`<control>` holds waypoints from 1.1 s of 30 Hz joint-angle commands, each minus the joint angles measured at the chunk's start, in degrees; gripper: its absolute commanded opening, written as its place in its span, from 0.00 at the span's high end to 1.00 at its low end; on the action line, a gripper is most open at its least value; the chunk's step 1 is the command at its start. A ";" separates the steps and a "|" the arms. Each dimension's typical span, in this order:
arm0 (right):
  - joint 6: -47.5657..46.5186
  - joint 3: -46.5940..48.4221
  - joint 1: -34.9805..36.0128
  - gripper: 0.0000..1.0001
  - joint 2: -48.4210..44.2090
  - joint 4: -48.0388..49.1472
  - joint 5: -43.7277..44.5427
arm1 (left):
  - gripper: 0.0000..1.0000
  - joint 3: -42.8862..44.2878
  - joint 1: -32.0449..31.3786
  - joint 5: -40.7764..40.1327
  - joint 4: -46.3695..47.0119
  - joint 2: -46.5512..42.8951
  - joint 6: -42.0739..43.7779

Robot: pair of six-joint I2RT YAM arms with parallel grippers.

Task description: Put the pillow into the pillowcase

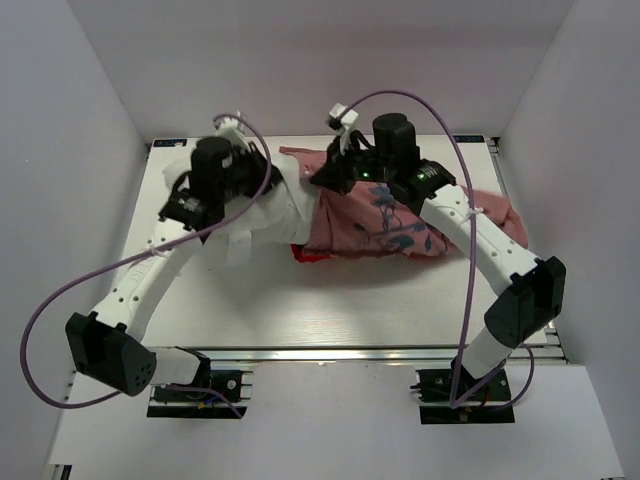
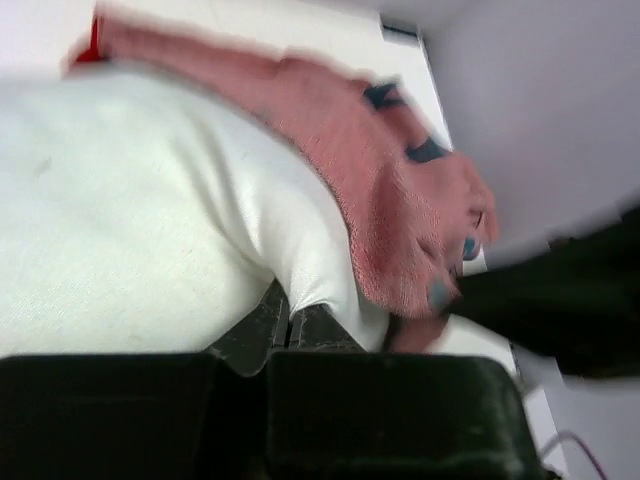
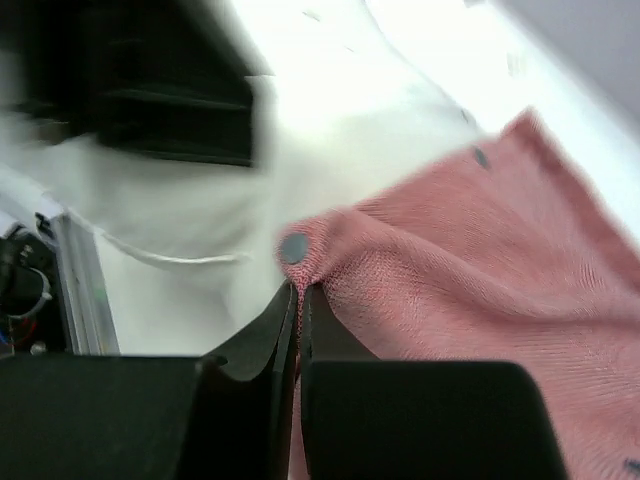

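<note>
- Two claws are in view, both pressed together on cloth.
- Left claw: fingers closed tight, with a small fold of the white pillow pulled into a pucker between the tips.
- Right claw: fingers closed, pinching the rim of the pillowcase just under a small dark blue spot in the print.
- Left wrist view: the pillow bulges up directly above the fingers. The pinkish pillowcase drapes over its far and right side and droops in a crumpled lobe to the right of the pinch. The view is blurred.
- Right wrist view: the pinched rim meets white pillow fabric on its left and far side. The left arm shows as a dark blur at upper left.
- Top view: the two wrists sit close together over the far middle of the desk, left wrist over the pillow and right wrist over the mouth of the pillowcase.
- The exposed white end of the pillow lies left of centre, and the pillowcase spreads from there to the right.
- The pillowcase shows its paler pink face with dark blue prints on top, and a red strip along its near edge.
- How much of the pillow is covered: cannot tell.
- Purple cables loop from each arm.
</note>
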 commanded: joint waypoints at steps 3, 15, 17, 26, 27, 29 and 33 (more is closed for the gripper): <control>4.65 -11.74 -5.85 1.00 1.41 0.76 -1.57 | 1.00 -20.48 -7.61 5.23 20.08 -1.45 -10.17; 15.37 11.33 -6.39 1.00 6.76 2.26 -4.56 | 1.00 -17.81 -14.12 2.95 30.30 11.29 -11.59; 16.25 14.00 -5.33 1.00 7.03 1.39 -5.35 | 1.00 -14.19 -14.21 1.63 29.33 12.96 -10.62; 10.73 -7.85 -6.82 1.00 3.61 -0.11 -2.36 | 1.00 -14.60 -14.12 0.48 30.55 13.85 -9.91; 10.37 -10.23 -7.35 1.00 3.25 -0.11 -2.45 | 1.00 -16.35 -14.12 0.13 31.86 13.50 -10.26; 7.23 -14.72 -8.75 1.00 2.46 -1.07 -2.28 | 1.00 -21.17 -14.12 -1.80 32.32 12.36 -10.35; -2.09 -16.14 -9.90 0.92 2.98 -7.39 -6.13 | 0.77 -24.98 -14.12 -3.56 30.31 9.63 -8.25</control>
